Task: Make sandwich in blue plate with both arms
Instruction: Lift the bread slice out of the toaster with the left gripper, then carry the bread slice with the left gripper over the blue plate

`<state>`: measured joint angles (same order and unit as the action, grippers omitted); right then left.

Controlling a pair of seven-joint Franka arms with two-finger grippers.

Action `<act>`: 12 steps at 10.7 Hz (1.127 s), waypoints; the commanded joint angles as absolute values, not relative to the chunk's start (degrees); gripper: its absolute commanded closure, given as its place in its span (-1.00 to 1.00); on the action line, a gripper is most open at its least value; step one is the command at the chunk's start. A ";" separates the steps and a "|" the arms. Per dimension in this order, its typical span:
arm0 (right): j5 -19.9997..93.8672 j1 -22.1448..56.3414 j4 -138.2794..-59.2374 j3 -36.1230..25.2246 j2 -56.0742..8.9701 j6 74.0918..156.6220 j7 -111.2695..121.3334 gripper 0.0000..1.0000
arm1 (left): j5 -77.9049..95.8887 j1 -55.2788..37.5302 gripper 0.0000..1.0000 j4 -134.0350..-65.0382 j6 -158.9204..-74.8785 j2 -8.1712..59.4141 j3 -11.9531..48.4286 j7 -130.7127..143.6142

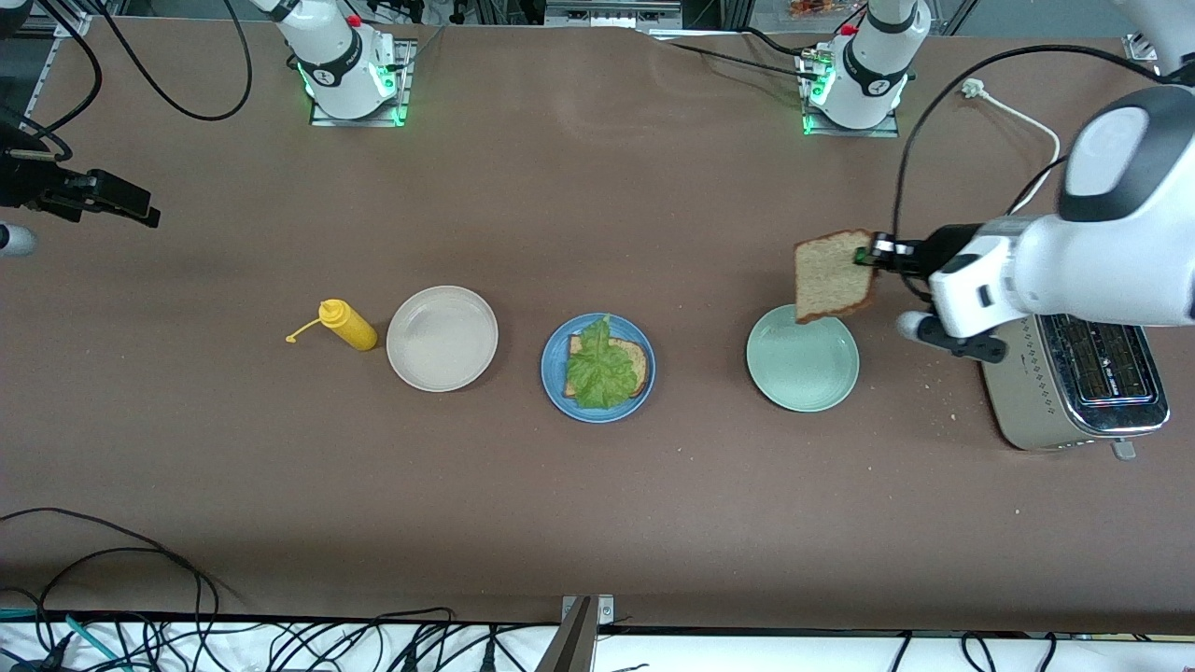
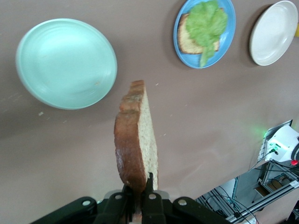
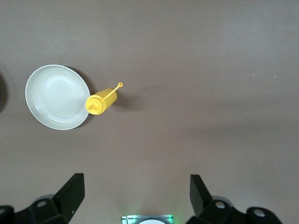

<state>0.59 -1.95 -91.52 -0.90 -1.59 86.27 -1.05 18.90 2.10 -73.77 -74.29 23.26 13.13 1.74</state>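
Top bread slice (image 1: 834, 275) is pinched edge-on by left gripper (image 1: 866, 256), hung over pale green plate (image 1: 803, 369). Blue plate (image 1: 553, 369), holding bread and lettuce (image 1: 600, 370), lies toward the right arm's end. Right gripper (image 3: 136, 191) waits, fingers spread.

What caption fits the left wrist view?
Left gripper holds bread slice above table, pale green plate below.

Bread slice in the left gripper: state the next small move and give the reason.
Probably carry it toward the right arm's end of the table until it hangs over the blue plate. The left gripper is shut on the bread slice above the pale green plate, while the blue plate holds only one slice topped with lettuce. The right gripper waits open.
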 commanded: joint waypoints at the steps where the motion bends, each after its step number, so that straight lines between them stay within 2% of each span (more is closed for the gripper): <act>1: 0.53 -2.37 -91.32 -0.62 -1.32 86.22 -0.88 -1.00 | 24.14 -5.95 1.00 -76.63 -83.72 24.86 11.95 5.78; 5: 0.26 -2.11 -90.79 -0.35 -1.58 85.70 -0.70 -1.00 | 35.49 -15.97 1.00 -77.52 -101.04 31.71 10.73 16.07; 9: 0.53 -2.11 -90.79 -0.35 -1.50 85.52 -0.70 -1.00 | 44.82 -21.61 1.00 -76.91 -118.43 39.45 10.11 15.21; 12: 0.53 -2.11 -90.88 -0.35 -1.49 85.52 -0.79 -1.00 | 44.38 -21.97 1.00 -76.99 -120.94 41.74 10.11 8.46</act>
<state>0.58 -1.89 -91.38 -0.71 -1.74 86.30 -1.02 42.64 -21.31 -78.30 -120.45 40.37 11.20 13.87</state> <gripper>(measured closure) 0.000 0.907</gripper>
